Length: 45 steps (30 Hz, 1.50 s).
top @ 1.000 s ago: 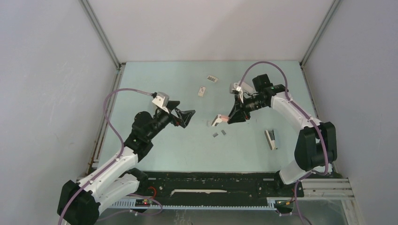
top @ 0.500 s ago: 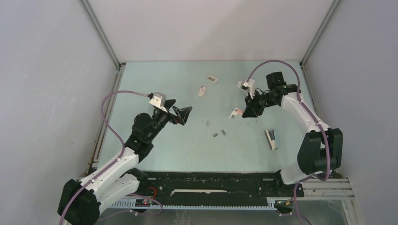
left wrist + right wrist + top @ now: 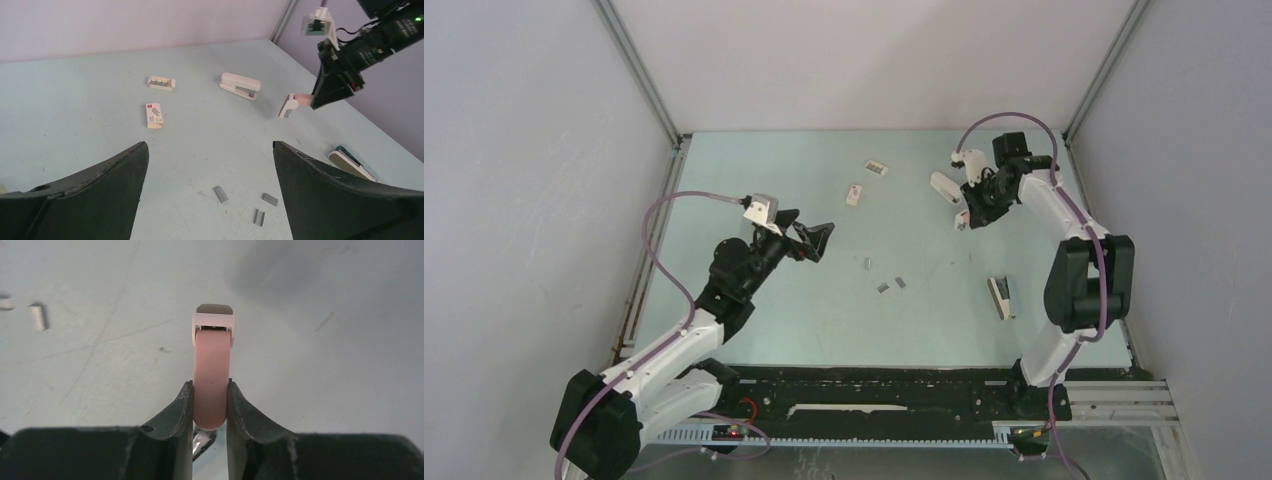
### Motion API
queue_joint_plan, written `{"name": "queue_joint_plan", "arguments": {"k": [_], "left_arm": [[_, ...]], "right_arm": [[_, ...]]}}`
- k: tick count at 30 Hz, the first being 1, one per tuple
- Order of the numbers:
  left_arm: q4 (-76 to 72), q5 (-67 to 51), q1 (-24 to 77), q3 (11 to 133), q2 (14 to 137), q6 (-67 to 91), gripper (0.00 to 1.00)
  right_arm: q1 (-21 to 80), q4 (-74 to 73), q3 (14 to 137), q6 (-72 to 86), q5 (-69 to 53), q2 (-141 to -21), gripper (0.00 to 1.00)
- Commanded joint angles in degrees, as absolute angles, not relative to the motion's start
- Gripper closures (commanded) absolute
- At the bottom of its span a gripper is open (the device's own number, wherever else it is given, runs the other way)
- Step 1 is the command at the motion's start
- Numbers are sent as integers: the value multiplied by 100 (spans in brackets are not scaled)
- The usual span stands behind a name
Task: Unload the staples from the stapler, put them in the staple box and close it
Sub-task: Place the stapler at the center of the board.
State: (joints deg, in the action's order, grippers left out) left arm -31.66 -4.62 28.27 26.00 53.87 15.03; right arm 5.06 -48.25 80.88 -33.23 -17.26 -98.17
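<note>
Right jaws pinch small pink plastic stapler (image 3: 212, 375) narrowly, seemingly off pale green surface (image 3: 774, 180). Left jaws wide, empty; grey metal staples (image 3: 220, 194) lie beneath, ahead.

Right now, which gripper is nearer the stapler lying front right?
Right. The right gripper hangs just behind the front-right stapler; the left gripper is far to its left.

Three staples (image 3: 220, 194) near splayed left gripper (image 3: 208, 146)
</note>
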Motion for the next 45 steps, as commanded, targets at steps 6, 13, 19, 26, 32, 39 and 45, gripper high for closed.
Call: {"name": "queue_joint_plan", "arguments": {"k": [6, 13, 19, 26, 32, 39, 45], "left_arm": [[-3498, -345, 2751, 2409, 5274, 1494, 0], [-3575, -440, 2742, 2438, 5341, 1486, 0], [-3568, -471, 2736, 2431, 5312, 1485, 0], [-3641, -539, 2733, 2398, 5346, 1509, 0], [-3720, -635, 2733, 2391, 5403, 1558, 0], [-3735, -677, 2733, 2374, 5335, 1595, 0], [-3738, -697, 2733, 2342, 5253, 1678, 0]], "right_arm": [[379, -5728, 9940, -3238, -511, -11137, 100], [325, -6390, 11070, -3384, -312, -11953, 96], [227, -6965, 11869, -3524, -70, -12481, 95], [55, -7445, 11820, -3832, 214, -12423, 94], [-134, -7665, 11646, -4015, 221, -12359, 95], [165, -7371, 12092, -3884, 312, -13088, 95], [357, -6768, 12265, -3646, 300, -13409, 91]]}}
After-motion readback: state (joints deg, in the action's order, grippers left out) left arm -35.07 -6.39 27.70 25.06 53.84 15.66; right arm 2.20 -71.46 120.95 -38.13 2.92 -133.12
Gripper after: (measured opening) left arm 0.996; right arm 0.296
